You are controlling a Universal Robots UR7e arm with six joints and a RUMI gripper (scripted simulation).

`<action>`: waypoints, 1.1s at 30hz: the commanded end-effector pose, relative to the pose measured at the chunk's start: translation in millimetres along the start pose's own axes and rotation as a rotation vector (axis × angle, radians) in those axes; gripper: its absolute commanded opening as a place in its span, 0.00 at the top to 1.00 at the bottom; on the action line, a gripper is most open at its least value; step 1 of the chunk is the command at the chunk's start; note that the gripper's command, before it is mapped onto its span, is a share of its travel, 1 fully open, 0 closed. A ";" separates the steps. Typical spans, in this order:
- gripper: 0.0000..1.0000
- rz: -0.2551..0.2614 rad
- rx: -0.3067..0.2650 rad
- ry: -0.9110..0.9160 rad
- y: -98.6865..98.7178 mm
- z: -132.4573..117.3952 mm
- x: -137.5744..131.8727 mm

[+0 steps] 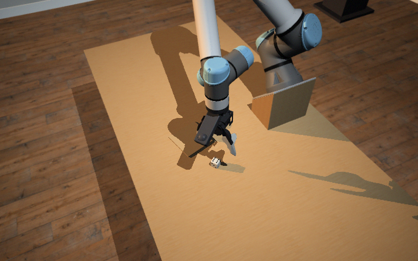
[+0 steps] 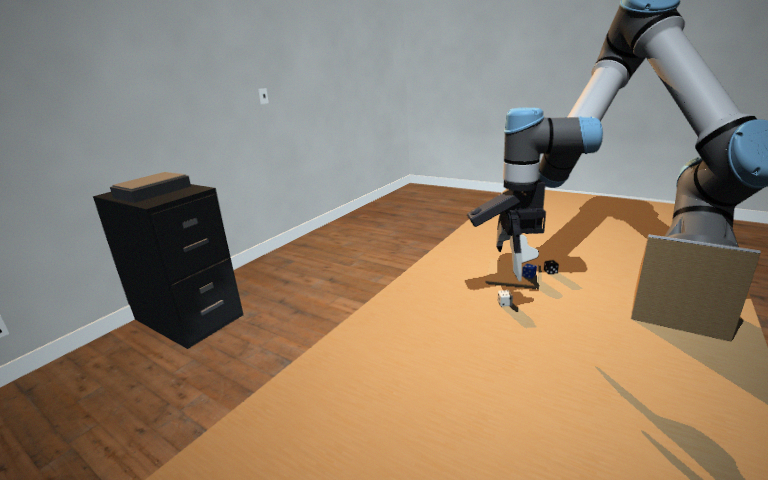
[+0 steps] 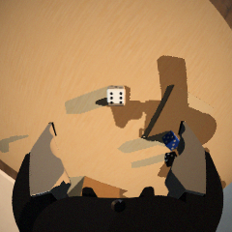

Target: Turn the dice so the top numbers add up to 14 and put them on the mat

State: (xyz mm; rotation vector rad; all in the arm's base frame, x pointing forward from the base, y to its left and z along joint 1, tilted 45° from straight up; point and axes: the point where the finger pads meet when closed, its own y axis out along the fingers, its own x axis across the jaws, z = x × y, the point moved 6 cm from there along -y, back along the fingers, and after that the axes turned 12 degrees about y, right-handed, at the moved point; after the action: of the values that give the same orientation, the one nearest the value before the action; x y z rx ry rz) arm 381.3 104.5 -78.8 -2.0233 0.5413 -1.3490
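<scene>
Gripper (image 1: 224,147) (image 2: 525,267) (image 3: 117,123) empty, jaws spread. White die (image 1: 215,162) (image 2: 504,298) (image 3: 116,96) sits flat, six up, off mat (image 1: 200,149) (image 2: 509,283) (image 3: 159,111). Step judged: approach to white die; next, align, lower, grip.

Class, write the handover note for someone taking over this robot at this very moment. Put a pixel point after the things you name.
Gripper: the black two-jaw gripper (image 1: 223,147) (image 2: 526,266) (image 3: 117,123) is open, holding nothing, above the dice.
Places: the white die with black pips (image 1: 215,162) (image 2: 504,298) (image 3: 116,96) lies flat outside the thin dark-edged mat (image 1: 200,149) (image 2: 509,283) (image 3: 161,111), six up. The blue die (image 2: 529,270) (image 3: 170,140) and black die (image 2: 551,267) (image 3: 170,159) are close together; their top numbers and exact mat placement are unclear.
Done: nothing confirmed.
Left: white die onto mat; check the others; total 14.
</scene>
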 end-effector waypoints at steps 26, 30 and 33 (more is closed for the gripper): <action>0.72 0.000 0.001 0.003 -0.4 0.3 -0.1; 0.72 0.000 0.001 0.003 -0.4 0.3 -0.1; 0.72 0.000 0.001 0.003 -0.4 0.3 -0.1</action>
State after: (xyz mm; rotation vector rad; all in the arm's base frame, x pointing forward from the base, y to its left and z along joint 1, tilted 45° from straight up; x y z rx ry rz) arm 381.3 104.6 -78.9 -2.0221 0.5424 -1.3516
